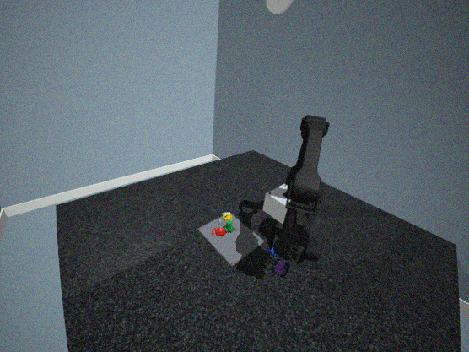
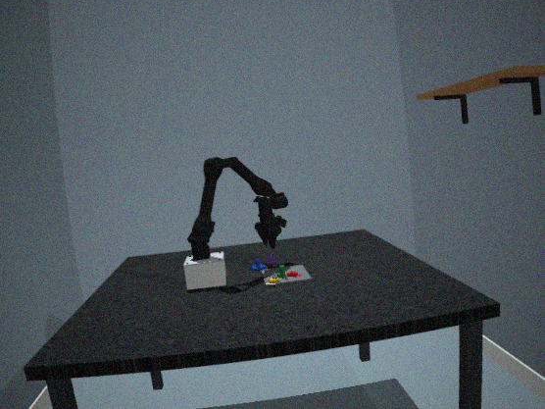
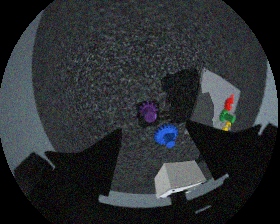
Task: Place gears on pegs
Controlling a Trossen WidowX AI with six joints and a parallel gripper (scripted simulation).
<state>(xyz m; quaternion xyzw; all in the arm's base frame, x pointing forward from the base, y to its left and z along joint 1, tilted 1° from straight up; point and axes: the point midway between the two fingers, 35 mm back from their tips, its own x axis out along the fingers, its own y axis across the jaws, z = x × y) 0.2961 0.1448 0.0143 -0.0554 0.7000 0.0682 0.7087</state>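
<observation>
The red gear (image 1: 220,231) (image 2: 292,274) (image 3: 229,103) and the yellow gear (image 1: 227,218) (image 2: 273,280) (image 3: 227,126) sit on the grey board (image 1: 223,246) (image 2: 304,270) (image 3: 215,82). A green gear with a tall knob (image 1: 229,227) (image 2: 281,272) (image 3: 227,116) stands on the board between them; whether it is fully flat is too small to tell. A blue gear (image 1: 273,251) (image 2: 258,266) (image 3: 166,135) and a purple gear (image 1: 280,268) (image 2: 271,261) (image 3: 148,112) stand on the table beside the board. My gripper (image 2: 269,246) (image 3: 154,127) is open and empty, high above the blue and purple gears.
The white base block (image 1: 274,208) (image 2: 205,275) (image 3: 180,175) of the arm stands near the blue gear. The arm's shadow covers part of the board and the table beside it. A wooden shelf (image 2: 480,83) is on the wall, far off.
</observation>
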